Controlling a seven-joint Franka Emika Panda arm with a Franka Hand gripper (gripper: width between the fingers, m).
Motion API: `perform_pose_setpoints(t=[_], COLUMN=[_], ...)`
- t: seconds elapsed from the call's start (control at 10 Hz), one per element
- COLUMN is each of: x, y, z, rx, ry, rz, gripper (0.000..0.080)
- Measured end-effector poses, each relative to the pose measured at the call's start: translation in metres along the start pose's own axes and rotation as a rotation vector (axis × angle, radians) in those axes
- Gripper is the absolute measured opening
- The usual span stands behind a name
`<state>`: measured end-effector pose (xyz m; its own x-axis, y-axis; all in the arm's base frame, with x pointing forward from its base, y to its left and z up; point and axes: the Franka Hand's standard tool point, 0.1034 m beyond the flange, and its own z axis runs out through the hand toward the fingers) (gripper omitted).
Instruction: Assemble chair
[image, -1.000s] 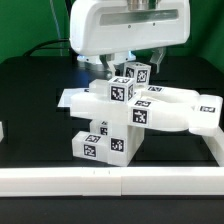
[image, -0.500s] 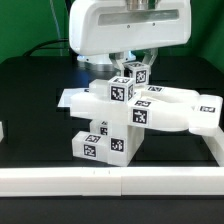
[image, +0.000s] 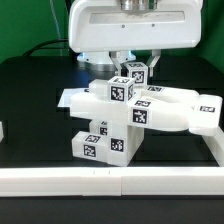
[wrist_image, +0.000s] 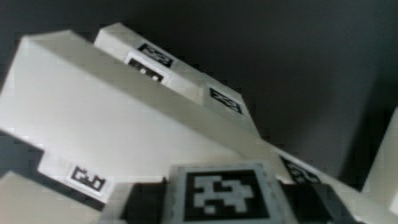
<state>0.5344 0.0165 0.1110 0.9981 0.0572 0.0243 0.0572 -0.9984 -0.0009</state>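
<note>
The chair (image: 120, 115) stands partly joined in the middle of the black table, a stack of chunky white tagged pieces with a long piece (image: 185, 110) reaching toward the exterior view's right. A small white tagged block (image: 137, 73) sits at the top of the stack. My gripper (image: 133, 66) hangs straight down over it from the white hand. In the wrist view the block's tag (wrist_image: 222, 192) fills the space between my two dark fingers (wrist_image: 143, 203), which press on both its sides. My gripper (wrist_image: 222, 198) is shut on this block. A broad white slab (wrist_image: 107, 100) lies below.
A long plain white rail (image: 110, 180) runs along the table's front edge, and another rail (image: 217, 150) runs along the exterior view's right. A small white object (image: 3, 130) shows at the exterior view's left edge. A green wall stands behind.
The fingers have closed in from a wider stance onto the top tagged block. That block has turned with the gripper; the other chair pieces have not moved.
</note>
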Motion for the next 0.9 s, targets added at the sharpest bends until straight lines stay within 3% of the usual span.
perform_pose_setpoints(t=[0.4,0.9], x=[0.0003,0.0007], y=[-0.0071,-0.0104], z=[0.0001,0.0000], rx=[0.007,0.023], ry=[0.000,-0.005], rz=[0.482,0.760], gripper=[0.0284,0.0284])
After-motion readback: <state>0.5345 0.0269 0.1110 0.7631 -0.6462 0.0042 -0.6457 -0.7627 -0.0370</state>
